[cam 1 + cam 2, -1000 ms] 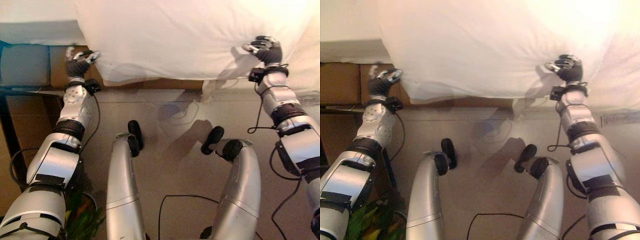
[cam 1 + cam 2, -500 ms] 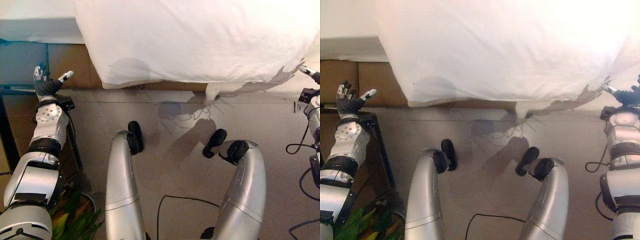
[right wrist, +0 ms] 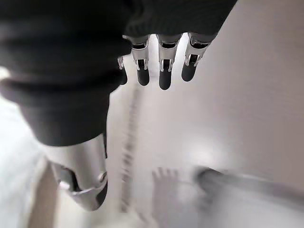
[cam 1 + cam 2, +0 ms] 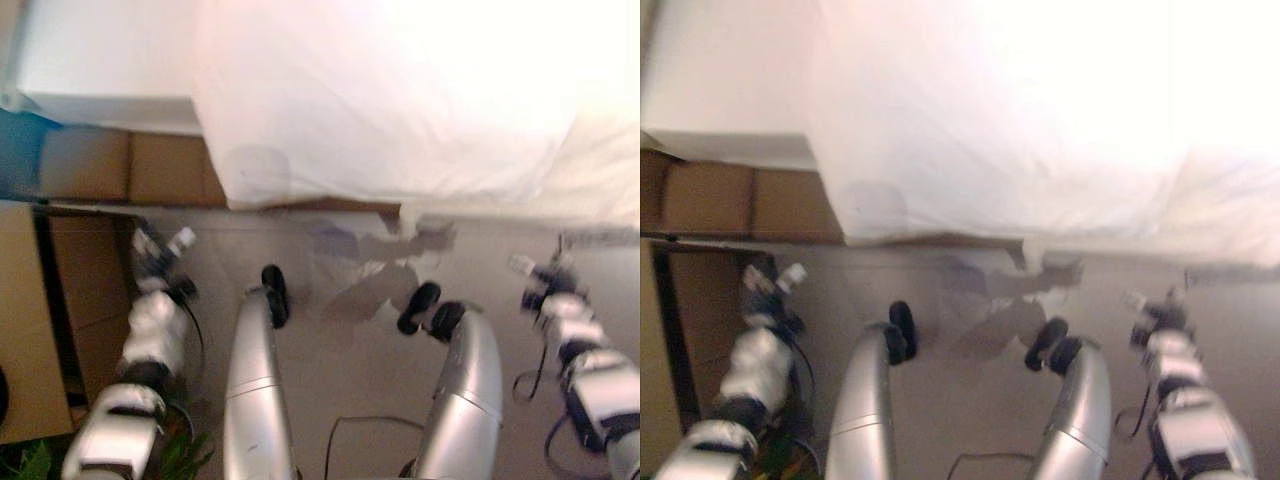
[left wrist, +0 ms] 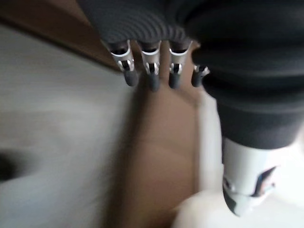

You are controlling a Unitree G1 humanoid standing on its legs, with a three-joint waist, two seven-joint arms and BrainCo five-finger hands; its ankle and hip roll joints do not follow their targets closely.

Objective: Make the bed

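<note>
Left hand (image 4: 160, 262) and right hand (image 4: 545, 281) below the white duvet (image 4: 390, 110), apart from it, fingers (image 5: 151, 76) released, holding nothing

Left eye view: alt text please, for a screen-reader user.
A white duvet hangs over the bed's near edge, and both hands are off it, low over the floor: left hand beside a brown bed base, right hand open.

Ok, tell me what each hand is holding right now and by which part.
Nothing is held. The left hand and the right hand both hang open over the floor, apart from the white duvet draped over the bed's edge.
</note>
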